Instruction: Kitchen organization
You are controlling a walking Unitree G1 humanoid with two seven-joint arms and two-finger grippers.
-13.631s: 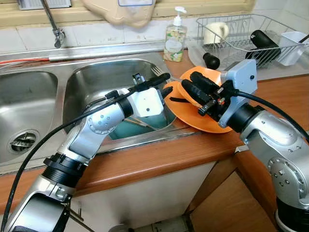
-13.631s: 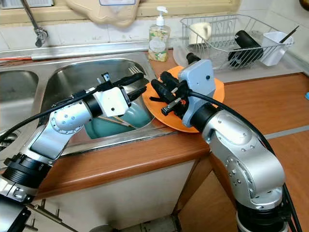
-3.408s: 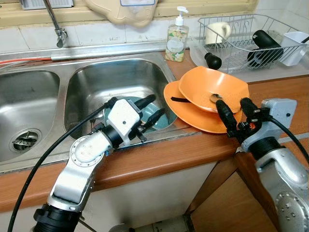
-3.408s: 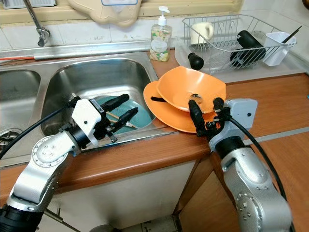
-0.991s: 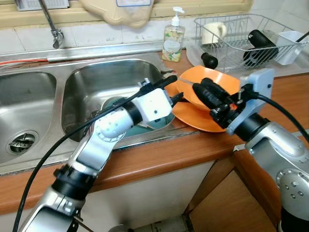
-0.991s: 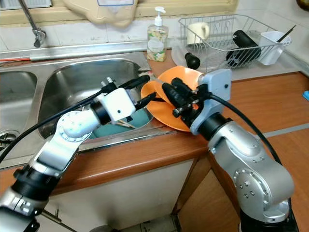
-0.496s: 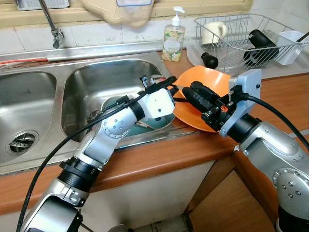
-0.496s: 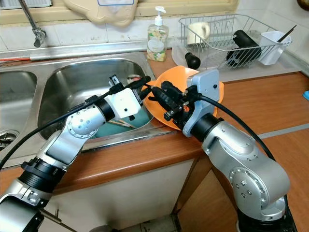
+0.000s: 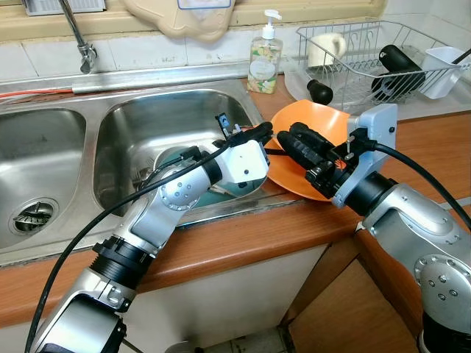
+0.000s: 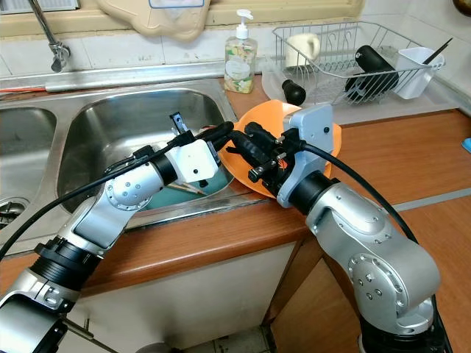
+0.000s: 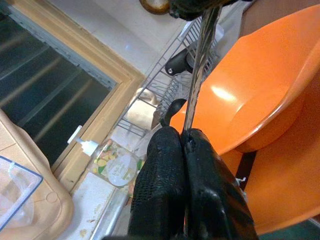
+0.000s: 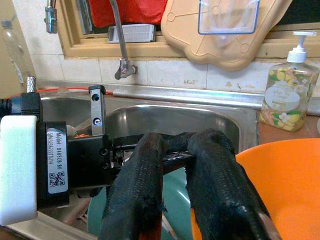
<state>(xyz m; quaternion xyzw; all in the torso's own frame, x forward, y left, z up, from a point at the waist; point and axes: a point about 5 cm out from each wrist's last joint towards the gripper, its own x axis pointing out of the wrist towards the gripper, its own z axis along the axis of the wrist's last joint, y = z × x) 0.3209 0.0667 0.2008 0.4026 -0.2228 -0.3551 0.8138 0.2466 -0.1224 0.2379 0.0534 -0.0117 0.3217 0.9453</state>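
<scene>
Left gripper (image 11: 182,145): fingers pressed together on a thin metal utensil (image 11: 199,70), held over the right edge of the sink (image 9: 132,125), just beside the orange bowl (image 9: 324,129).
Right gripper (image 12: 175,150): fingers closed on the other end of the same utensil, tips meeting the left gripper's.
Orange bowl: on an orange plate (image 10: 246,173) at the counter's (image 9: 434,147) front edge, next to the sink.
Teal plate (image 10: 210,184): in the right sink basin, below the left gripper.
Soap bottle (image 9: 265,55): back edge of the counter.
Dish rack (image 9: 383,55): far right corner, holding a mug (image 9: 324,48) and a black bottle (image 9: 397,62).
</scene>
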